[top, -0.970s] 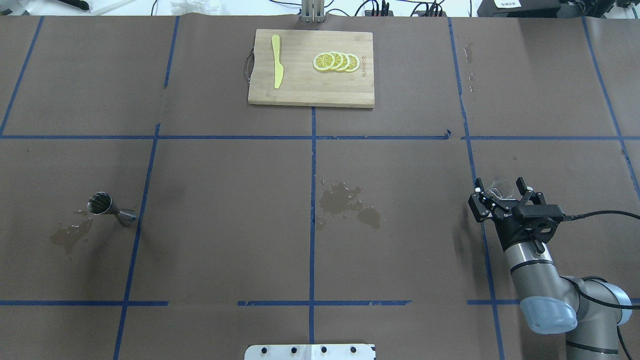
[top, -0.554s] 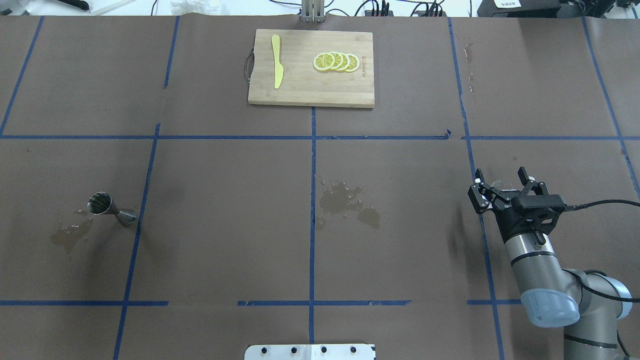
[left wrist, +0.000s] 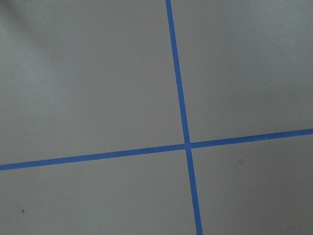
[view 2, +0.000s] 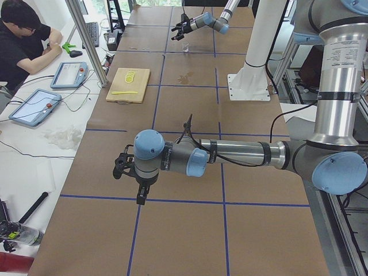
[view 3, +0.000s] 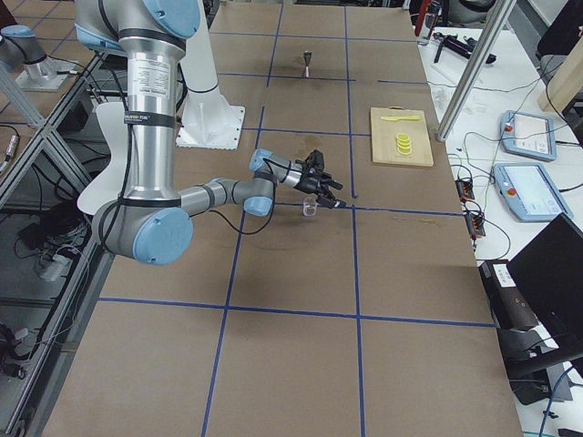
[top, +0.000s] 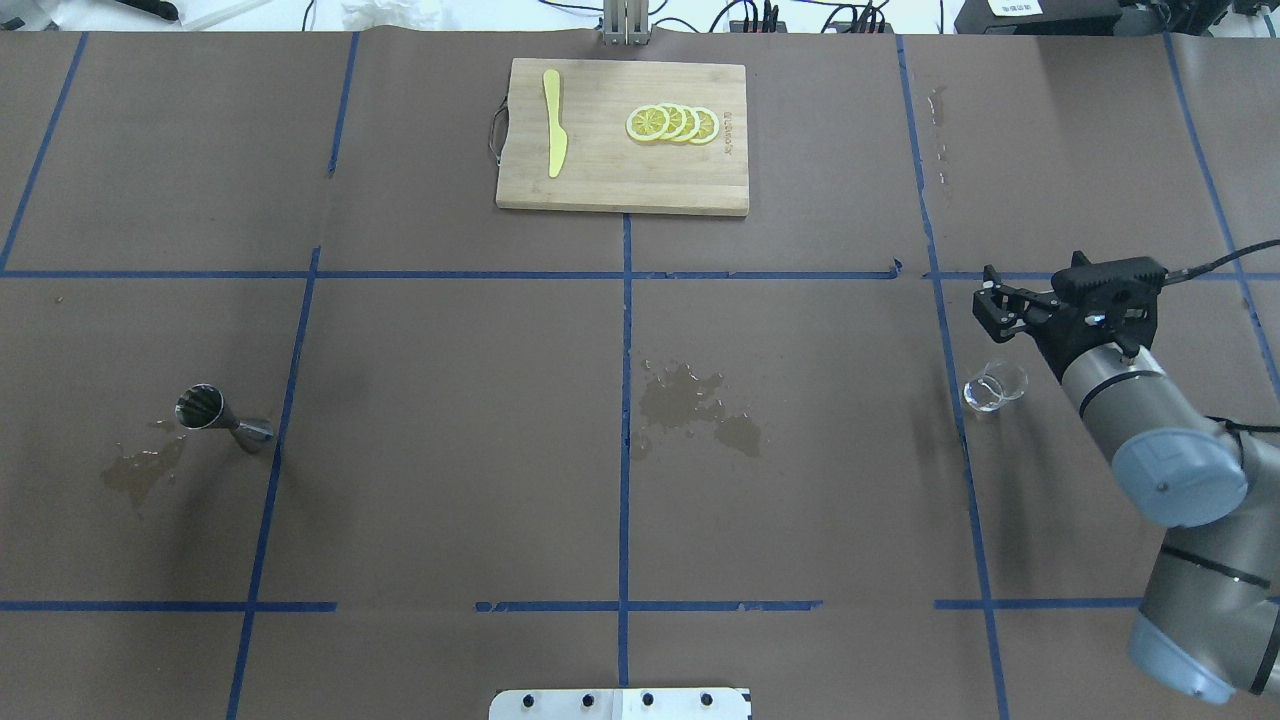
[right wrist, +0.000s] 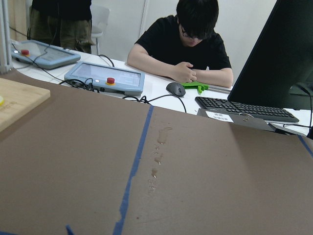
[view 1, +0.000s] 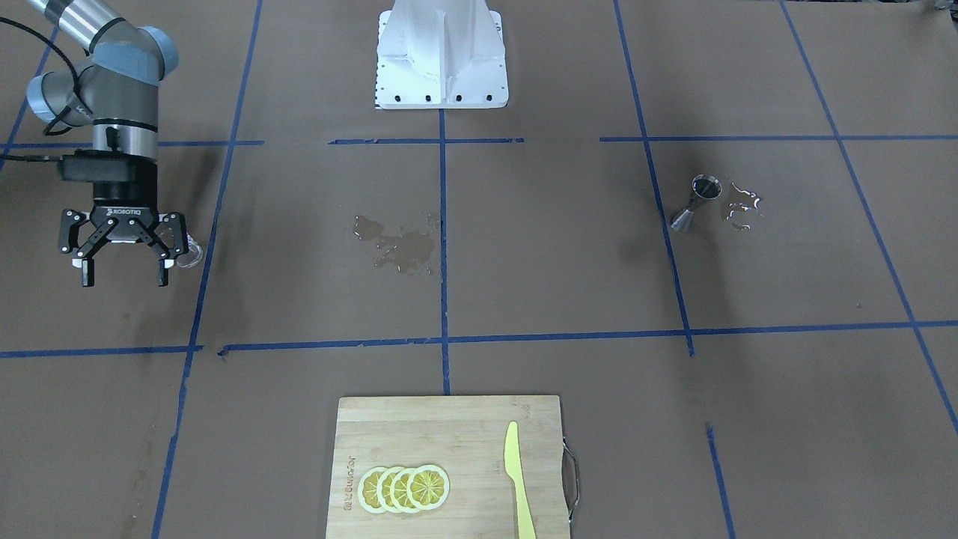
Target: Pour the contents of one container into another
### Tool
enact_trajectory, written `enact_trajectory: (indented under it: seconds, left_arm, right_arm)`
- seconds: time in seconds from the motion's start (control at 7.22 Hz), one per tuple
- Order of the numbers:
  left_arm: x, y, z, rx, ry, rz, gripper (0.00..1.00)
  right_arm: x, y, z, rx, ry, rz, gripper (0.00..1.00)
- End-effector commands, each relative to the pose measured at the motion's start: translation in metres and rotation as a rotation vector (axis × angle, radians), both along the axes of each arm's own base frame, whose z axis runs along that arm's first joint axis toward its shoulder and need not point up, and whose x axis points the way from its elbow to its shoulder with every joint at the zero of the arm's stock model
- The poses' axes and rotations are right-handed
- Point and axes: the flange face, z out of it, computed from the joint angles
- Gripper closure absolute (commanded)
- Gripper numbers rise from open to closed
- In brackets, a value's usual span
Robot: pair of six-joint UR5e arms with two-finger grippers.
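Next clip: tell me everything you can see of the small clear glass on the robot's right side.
The small clear glass is short, round and transparent. It stands upright on the brown paper table cover, right beside a blue tape line. Whether it holds any liquid cannot be told. Nothing touches it: the right gripper hangs open and empty above it, off to one side.

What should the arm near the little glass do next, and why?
Probably draw the right gripper up and back toward the robot's base. Its jaws are open and empty, and it hangs clear of the small clear glass, which stands upright on the table on its own. The metal jigger sits far across the table, so nothing near this arm seems left to hold.
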Motion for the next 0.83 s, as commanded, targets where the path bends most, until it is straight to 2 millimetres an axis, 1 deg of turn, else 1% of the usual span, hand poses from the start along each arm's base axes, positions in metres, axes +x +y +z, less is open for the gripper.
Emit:
enact_trajectory:
  seconds: [0.0,0.14,0.28,0.42,0.55,0.69]
  left_arm:
    - [0.0,0.002,0.003,-0.004,0.0,0.001,0.0]
    - [0.0,0.004,0.003,-0.005,0.0,0.001,0.0]
    - [0.0,0.003,0.004,-0.007,0.0,0.001,0.0]
    - [0.002,0.005,0.004,-0.012,0.0,0.005,0.0]
    - [0.019,0.003,0.006,-0.015,-0.002,0.043,0.0]
    - [0.034,0.001,0.007,0.0,-0.007,0.092,0.0]
  right_arm:
    - [0.076,-0.055,0.02,-0.166,0.101,-0.152,0.0]
    - [0.117,-0.073,0.028,-0.222,0.151,-0.244,0.0]
    - [0.16,-0.085,0.04,-0.273,0.193,-0.325,0.0]
    - [0.2,-0.092,0.047,-0.307,0.22,-0.401,0.0]
    - [0.244,-0.097,0.053,-0.341,0.222,-0.471,0.0]
    - [0.279,-0.105,0.051,-0.37,0.228,-0.54,0.0]
